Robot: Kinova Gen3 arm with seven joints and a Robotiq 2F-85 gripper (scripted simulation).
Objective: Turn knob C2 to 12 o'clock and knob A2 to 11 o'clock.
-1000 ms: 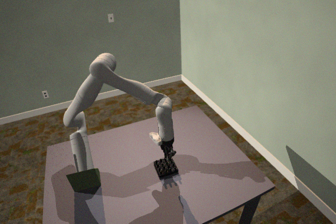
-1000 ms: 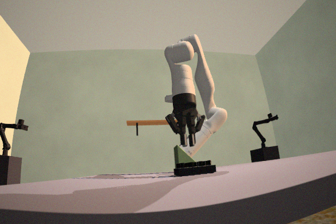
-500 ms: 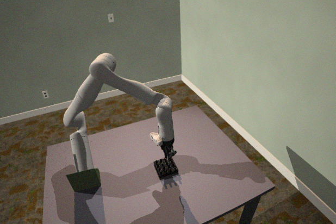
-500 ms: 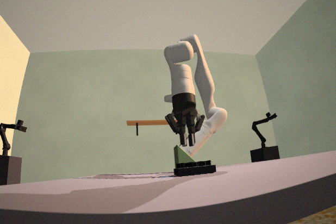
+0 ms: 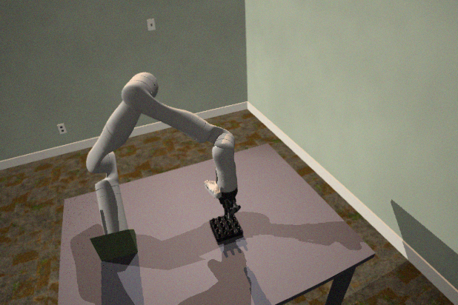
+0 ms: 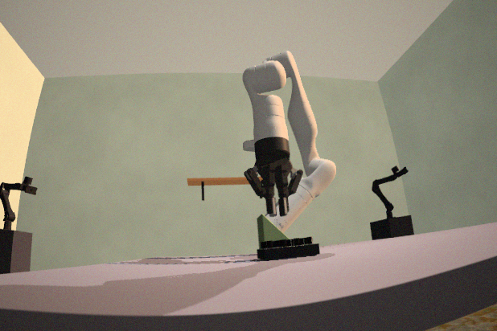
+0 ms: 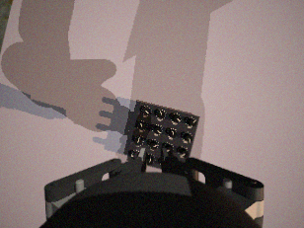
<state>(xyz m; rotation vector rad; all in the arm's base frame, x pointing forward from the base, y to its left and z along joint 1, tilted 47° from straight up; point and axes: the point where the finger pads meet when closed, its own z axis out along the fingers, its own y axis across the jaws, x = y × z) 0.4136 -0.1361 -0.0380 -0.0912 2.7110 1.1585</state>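
Note:
The black knob box (image 5: 226, 229) (image 6: 288, 248) (image 7: 163, 132) stands on its feet on the mauve table (image 5: 296, 202) (image 6: 402, 263) (image 7: 247, 73), with its rows of small dark knobs facing up. The white lines on the knobs are too small to read. My gripper (image 5: 230, 216) (image 6: 277, 212) (image 7: 153, 155) points straight down and hangs a short way above the box, over the edge nearest the wrist camera. Its fingers stand close together with a narrow gap. Nothing is between them and they touch no knob.
The arm's green base block (image 5: 115, 244) (image 6: 267, 231) stands on the table to the left of the box. The table's front right edge (image 5: 326, 276) is near. Far off, two small arms on dark pedestals (image 6: 388, 199) (image 6: 10, 215) and a wooden shelf (image 6: 217, 181) stand by the walls.

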